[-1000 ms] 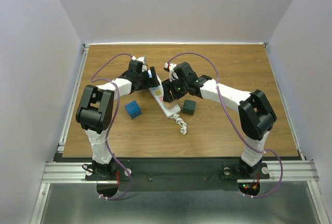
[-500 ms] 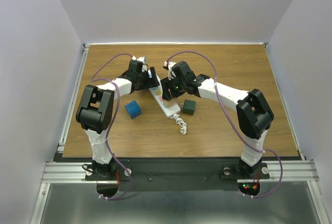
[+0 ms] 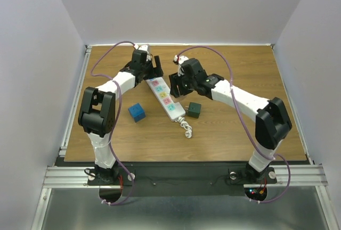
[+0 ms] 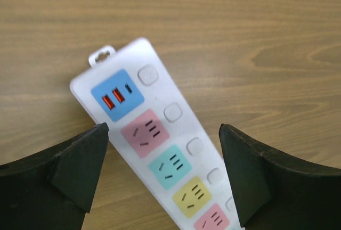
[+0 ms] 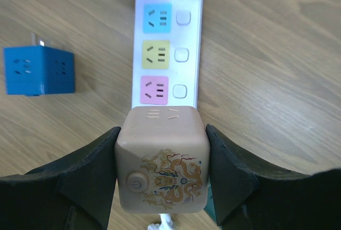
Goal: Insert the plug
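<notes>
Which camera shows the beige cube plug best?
Right wrist: the beige cube plug sits large in the lower middle of the frame, clamped in the right tool. Top external hides it under the right arm; left wrist misses it.

You had no words, brand names or numbers to read anywhere. The one sign you could make out was a power symbol on the round button [image 5: 135, 183] of the tan cube [image 5: 161, 150], beside a gold dragon-like emblem [image 5: 173, 181] on the same face.
</notes>
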